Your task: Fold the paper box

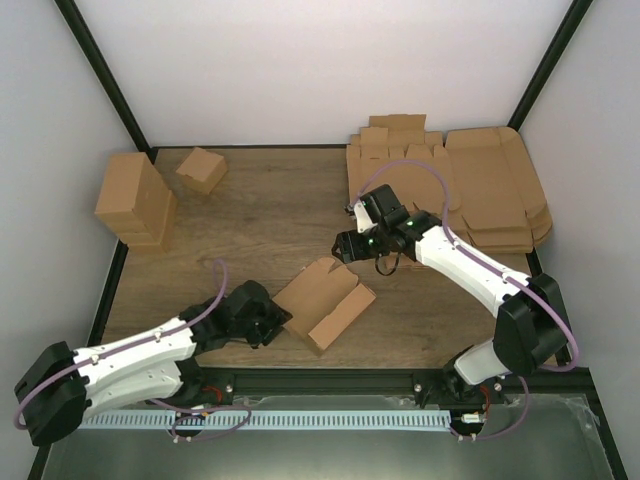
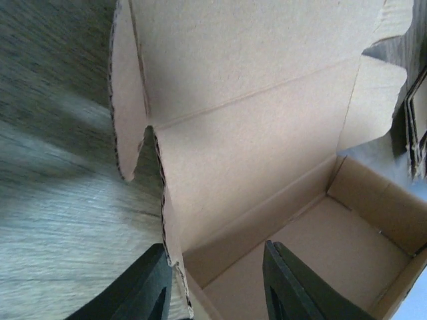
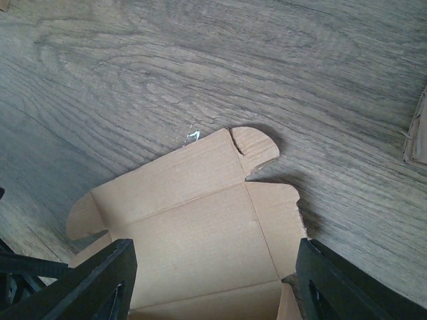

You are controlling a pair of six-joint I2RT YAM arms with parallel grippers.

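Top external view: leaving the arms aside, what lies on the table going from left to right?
tall cardboard block → small folded carton → half-folded paper box → stack of flat cardboard sheets

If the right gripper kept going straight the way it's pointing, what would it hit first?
Probably the box: its open lid panel lies straight ahead of the right gripper, between the spread fingers, with nothing in front. How far off is hard to judge.
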